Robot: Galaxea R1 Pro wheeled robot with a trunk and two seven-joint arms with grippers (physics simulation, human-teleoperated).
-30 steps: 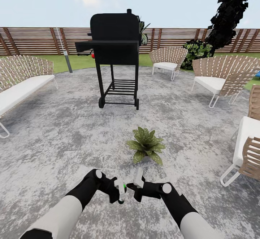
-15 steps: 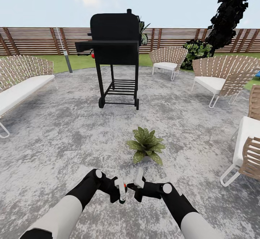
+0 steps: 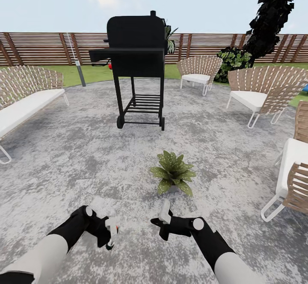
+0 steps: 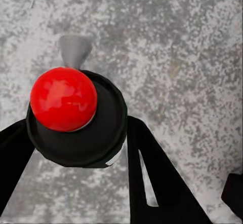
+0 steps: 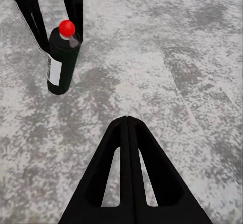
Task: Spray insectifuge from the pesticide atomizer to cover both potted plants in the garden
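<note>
The round mottled grey stone patio (image 3: 77,155) spreads across the garden, ringed by green lawn and a slatted brown wooden fence (image 3: 38,46); a black grill (image 3: 134,57) stands upright on it toward the far side; wicker chairs with white cushions sit around the rim, a long one (image 3: 25,93) at the left, one (image 3: 199,72) beyond the grill and another (image 3: 261,91) at the right; one potted plant (image 3: 173,172), a low speckled rosette, sits on the stone between the grill and the arms; the left gripper (image 3: 109,232) is low at the left, well apart from the right gripper (image 3: 164,217), which hangs just short of the plant; the left jaws are clamped on the pesticide atomizer (image 5: 62,62), a slim dark bottle with a white patch, held above the stone; its tip (image 4: 63,98) shows bright red, with a small grey nozzle beside it; the right jaws are pressed together with nothing between them.
</note>
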